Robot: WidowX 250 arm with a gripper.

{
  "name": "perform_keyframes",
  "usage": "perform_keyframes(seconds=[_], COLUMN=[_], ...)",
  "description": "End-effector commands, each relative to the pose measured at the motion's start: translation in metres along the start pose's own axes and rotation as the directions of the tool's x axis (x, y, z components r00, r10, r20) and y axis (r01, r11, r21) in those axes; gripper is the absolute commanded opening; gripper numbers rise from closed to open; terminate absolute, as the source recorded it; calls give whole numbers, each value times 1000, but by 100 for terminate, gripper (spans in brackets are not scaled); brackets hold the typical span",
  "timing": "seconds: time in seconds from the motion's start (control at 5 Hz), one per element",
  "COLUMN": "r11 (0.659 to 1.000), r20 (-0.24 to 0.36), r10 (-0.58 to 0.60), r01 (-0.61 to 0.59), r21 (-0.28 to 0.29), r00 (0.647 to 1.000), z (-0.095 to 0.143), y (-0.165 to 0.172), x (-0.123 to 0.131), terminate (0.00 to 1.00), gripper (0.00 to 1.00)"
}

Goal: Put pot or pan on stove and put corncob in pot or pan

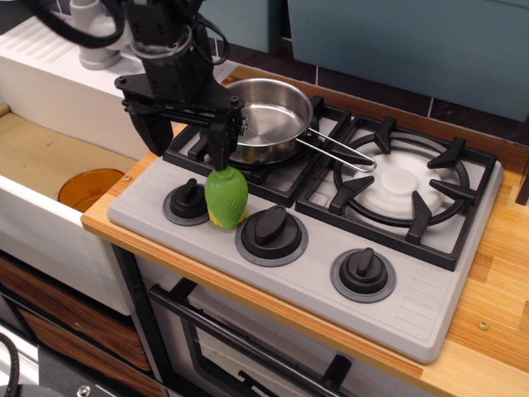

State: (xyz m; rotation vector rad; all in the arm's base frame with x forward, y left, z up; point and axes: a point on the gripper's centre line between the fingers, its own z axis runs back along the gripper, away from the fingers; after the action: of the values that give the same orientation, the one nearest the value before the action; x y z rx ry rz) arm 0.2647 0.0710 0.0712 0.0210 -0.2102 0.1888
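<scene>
Hovering over the front left part of the grey two-burner toy cooktop [248,273], the black robot gripper [182,139] points downward with its jaws spread wide and holding nothing; one finger [218,141] hangs just above the tip of the small egg-shaped toy corn in its ribbed bright-green husk [226,197], while the other finger [142,132] hangs out past the cooktop's left edge; whether the nearer finger touches the husk cannot be told. The corn stands upright on the cooktop's grey front panel, between the leftmost black round knob [187,201] and the middle black round knob [271,231], with a little yellow showing at its base. The small shiny stainless-steel saucepan [269,116] sits on the black cast grate of the left burner, partly hidden behind the gripper, its thin wire-loop handle [339,155] reaching across toward the right burner's white disc [402,179]; the pan is empty. The third black round knob [363,273] sits toward the cooktop's front right; the cooktop rests on a wooden worktop [496,273], near its left edge.
</scene>
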Motion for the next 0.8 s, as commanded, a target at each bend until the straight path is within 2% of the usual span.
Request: perform_keyframes(seconds=[0.0,0.6], r11=[1000,998], r20=[42,50], r10=[6,-3], r01=[-5,6], r21=[-13,-65], r00=[999,999], z=[8,14], y=[-9,-22], x=[1,-4], terminate=[0,0], gripper=[100,100])
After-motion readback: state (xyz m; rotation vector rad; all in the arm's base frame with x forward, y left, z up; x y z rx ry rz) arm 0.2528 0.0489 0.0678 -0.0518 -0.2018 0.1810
